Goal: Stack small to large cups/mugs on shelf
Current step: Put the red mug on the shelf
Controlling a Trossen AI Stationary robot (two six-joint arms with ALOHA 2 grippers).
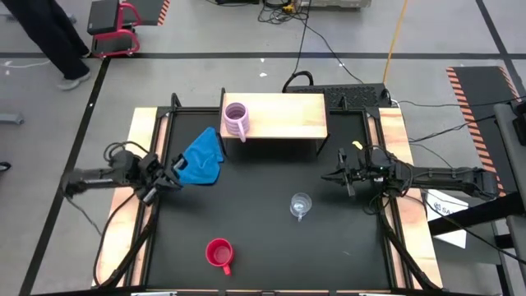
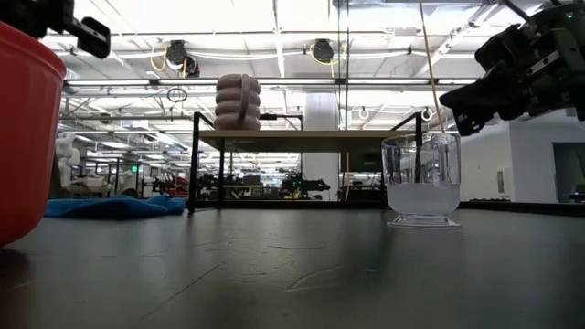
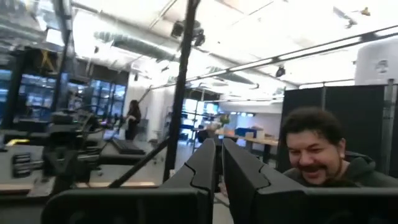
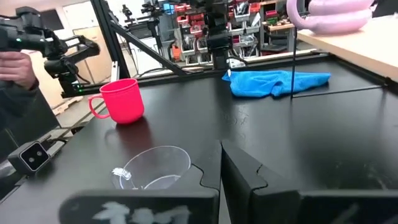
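My shelf (image 1: 279, 116), a light-wood board on dark legs, serves as the landmark at the far edge of the black table (image 1: 263, 238). The ribbed lilac-pink mug (image 1: 236, 121) stands upright on the shelf, at its left end, and nothing is stacked in it. A crumpled blue cloth (image 1: 202, 157) lies on the table just to the left of the shelf's left end. The clear glass cup (image 1: 301, 205) stands upright on the table in front of the shelf's right half, well apart from it. The red mug (image 1: 219, 252) stands upright farther out still, near the table's front edge, in front of the shelf's left end. My left gripper (image 1: 174, 172) hangs to the left of the shelf and forward of it, just beside the blue cloth; its fingers (image 3: 202, 163) are drawn nearly together with only a thin slit between them, and they hold nothing. My right gripper (image 1: 339, 176) hangs forward of the shelf's right end, above the table, near the clear glass cup but not touching it; its fingers (image 4: 239, 167) are pressed together on nothing. A person shows in the room beyond the table in the left wrist view
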